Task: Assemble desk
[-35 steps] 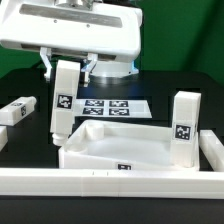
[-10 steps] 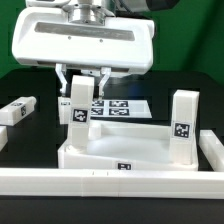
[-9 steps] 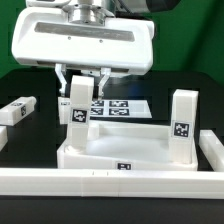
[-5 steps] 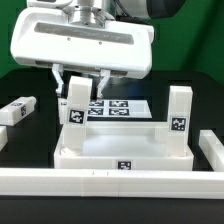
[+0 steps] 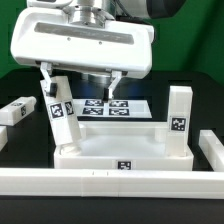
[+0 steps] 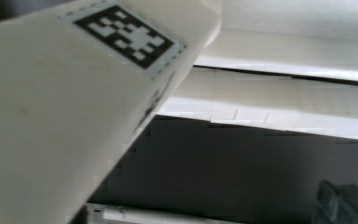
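I see the pincer (image 5: 80, 92) spread wide, gripping nothing, above the desk slab (image 5: 125, 152) on the counter (image 5: 22, 142). 1 tilted leg (image 5: 60, 120) leans in the slab's corner at the exterior view's left, and 1 upright leg (image 5: 178, 115) stands at the corner on its right.

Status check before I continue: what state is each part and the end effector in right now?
end effector: open, fingers spread wide
tilted leg: standing at the slab's corner, leaning toward the exterior view's left, not gripped
upright leg: standing straight at the slab's opposite corner
loose leg: lying on the table, apart from the slab
desk slab: lying flat, rim up
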